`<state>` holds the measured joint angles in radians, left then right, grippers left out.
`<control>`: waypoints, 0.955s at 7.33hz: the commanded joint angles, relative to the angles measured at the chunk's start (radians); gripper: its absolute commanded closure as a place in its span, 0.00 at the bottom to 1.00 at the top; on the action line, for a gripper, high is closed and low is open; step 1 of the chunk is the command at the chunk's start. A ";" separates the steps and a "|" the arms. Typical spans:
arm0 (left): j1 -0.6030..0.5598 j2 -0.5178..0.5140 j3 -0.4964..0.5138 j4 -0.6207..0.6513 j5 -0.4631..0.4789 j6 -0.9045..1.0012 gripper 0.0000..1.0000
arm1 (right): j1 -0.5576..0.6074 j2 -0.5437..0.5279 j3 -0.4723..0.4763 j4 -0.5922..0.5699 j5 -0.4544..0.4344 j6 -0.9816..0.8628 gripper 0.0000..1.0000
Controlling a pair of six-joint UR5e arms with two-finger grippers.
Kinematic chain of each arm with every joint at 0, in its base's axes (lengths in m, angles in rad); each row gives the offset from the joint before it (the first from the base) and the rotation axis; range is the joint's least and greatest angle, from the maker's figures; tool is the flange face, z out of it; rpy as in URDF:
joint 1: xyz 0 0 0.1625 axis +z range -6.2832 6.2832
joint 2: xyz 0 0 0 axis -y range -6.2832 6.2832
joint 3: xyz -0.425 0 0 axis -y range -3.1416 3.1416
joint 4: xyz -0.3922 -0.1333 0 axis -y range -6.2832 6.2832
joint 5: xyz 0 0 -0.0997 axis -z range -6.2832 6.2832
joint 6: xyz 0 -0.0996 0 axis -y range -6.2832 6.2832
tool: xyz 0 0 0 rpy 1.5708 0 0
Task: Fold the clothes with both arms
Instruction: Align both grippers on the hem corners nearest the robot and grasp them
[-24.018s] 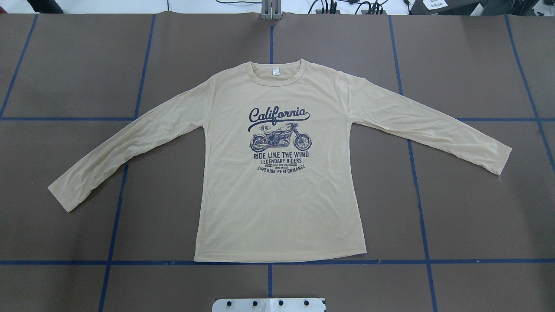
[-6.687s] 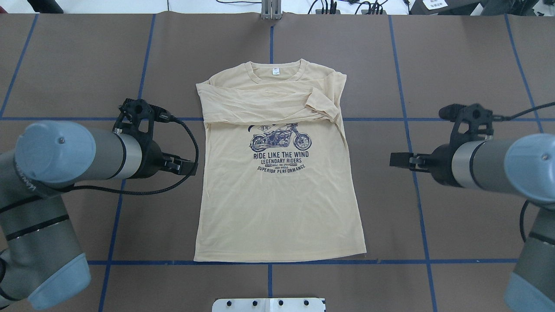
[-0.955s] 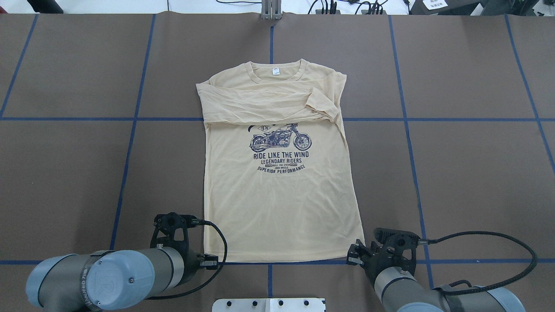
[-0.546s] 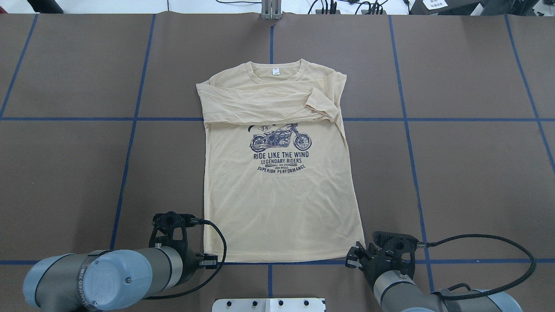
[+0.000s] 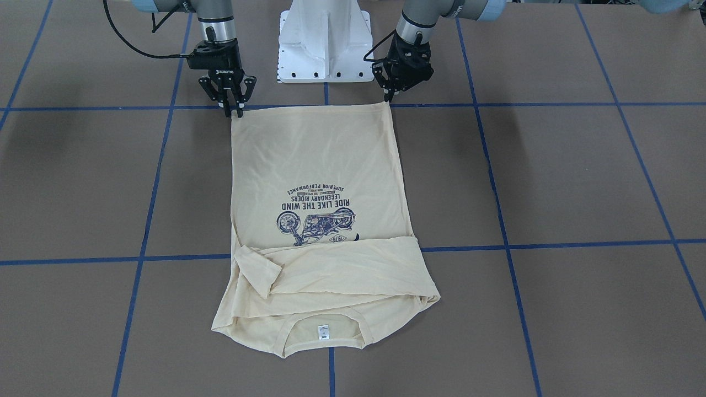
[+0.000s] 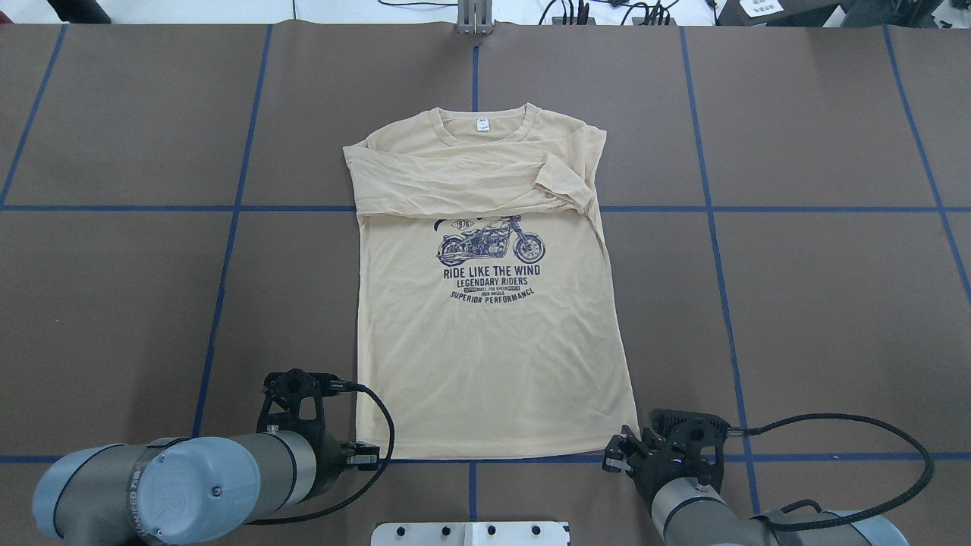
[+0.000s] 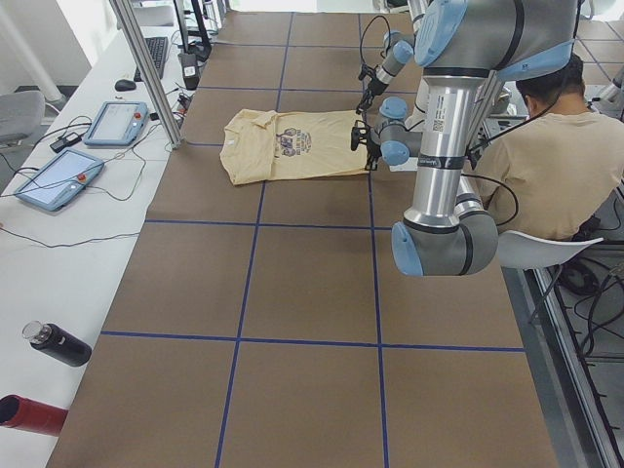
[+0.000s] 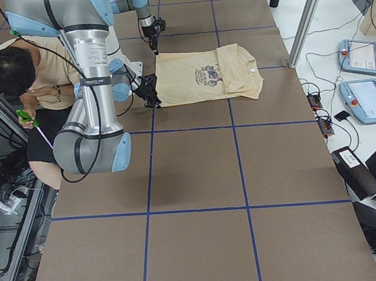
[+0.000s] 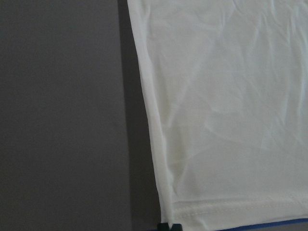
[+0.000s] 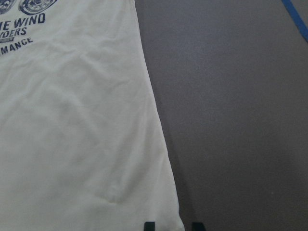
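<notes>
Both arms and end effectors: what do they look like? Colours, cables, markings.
Left arm and right arm match: grey-silver tubular links, light blue joint caps, lettering on the grey. The left end effector and right end effector are black, two-fingered; a black cable loops off each wrist.

T-shirt (image 6: 493,356) flat at desk (image 6: 834,303) centre, collar (image 6: 455,140) far from robot, hem (image 6: 493,453) nearest. Sleeves (image 6: 455,182) folded across chest. Left fingers (image 5: 387,95) at hem's left corner, right fingers (image 5: 237,106) at right corner. Pedestal base (image 5: 325,38) just behind hem.
</notes>
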<state>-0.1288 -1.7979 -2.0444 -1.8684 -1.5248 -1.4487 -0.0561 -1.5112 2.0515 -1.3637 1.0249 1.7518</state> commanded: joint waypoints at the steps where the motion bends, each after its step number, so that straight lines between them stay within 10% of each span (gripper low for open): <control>1: 0.000 0.000 -0.002 0.000 0.000 -0.001 1.00 | -0.002 0.003 -0.002 0.000 -0.002 0.002 0.72; 2: 0.000 0.000 0.000 0.000 0.000 -0.001 1.00 | -0.002 0.005 -0.001 0.000 0.000 0.003 1.00; 7: -0.009 0.006 -0.073 0.008 -0.014 0.010 1.00 | 0.016 -0.020 0.163 -0.002 0.015 -0.011 1.00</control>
<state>-0.1313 -1.7981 -2.0674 -1.8657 -1.5284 -1.4463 -0.0475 -1.5122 2.1298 -1.3646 1.0327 1.7468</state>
